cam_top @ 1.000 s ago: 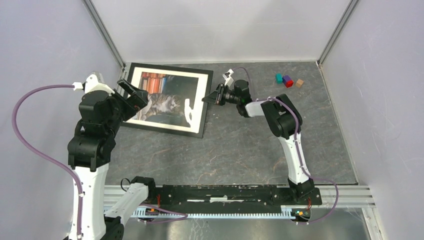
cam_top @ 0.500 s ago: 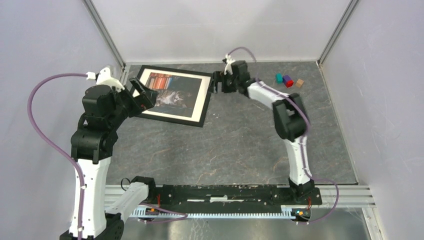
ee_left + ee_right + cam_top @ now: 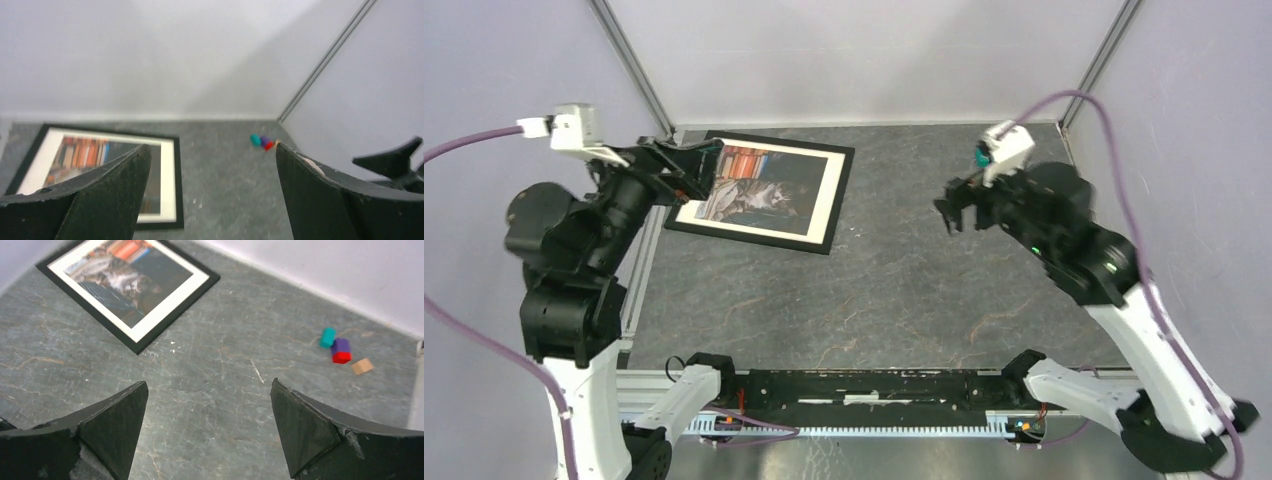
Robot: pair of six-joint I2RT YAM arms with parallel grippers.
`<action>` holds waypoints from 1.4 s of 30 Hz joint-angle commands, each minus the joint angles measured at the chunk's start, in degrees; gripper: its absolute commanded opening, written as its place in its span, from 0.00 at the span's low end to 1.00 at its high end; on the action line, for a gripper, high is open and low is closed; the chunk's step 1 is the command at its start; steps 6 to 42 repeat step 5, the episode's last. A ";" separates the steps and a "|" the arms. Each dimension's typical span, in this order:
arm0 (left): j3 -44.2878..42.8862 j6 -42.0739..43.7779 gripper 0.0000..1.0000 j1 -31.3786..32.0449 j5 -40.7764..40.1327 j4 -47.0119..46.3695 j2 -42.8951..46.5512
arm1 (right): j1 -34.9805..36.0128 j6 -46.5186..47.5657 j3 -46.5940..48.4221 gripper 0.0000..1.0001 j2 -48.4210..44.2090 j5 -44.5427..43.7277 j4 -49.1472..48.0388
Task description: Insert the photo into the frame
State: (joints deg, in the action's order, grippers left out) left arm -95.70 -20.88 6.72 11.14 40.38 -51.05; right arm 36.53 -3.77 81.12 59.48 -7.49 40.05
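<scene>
The black frame (image 3: pixel 840 200) lies flat at the table's back left. The cat photo (image 3: pixel 764 190) sits inside it, within a white border. My left gripper (image 3: pixel 692 170) hovers open over the frame's left end and holds nothing. In the left wrist view the frame (image 3: pixel 177 185) and photo (image 3: pixel 85 152) show partly behind the left finger of that gripper (image 3: pixel 211 146). My right gripper (image 3: pixel 957 208) is raised well to the right of the frame, open and empty. The right wrist view shows the frame (image 3: pixel 178 315) and photo (image 3: pixel 125 280) far beyond this gripper (image 3: pixel 209 384).
Small blocks lie at the back right: a teal block (image 3: pixel 327 337), a purple-and-red block (image 3: pixel 341 350) and a tan block (image 3: pixel 362 366). White walls with metal corner posts close in the table. A black rail (image 3: pixel 874 385) runs along the near edge.
My right gripper has opened and drawn back from the frame's right edge, up and to the right. My left arm has lifted. The frame has shifted slightly toward the back.
</scene>
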 commanded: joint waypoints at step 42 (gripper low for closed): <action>-4.58 -1.09 1.00 -0.22 -0.52 -9.19 0.51 | -0.23 7.61 8.22 0.98 -14.81 0.58 1.74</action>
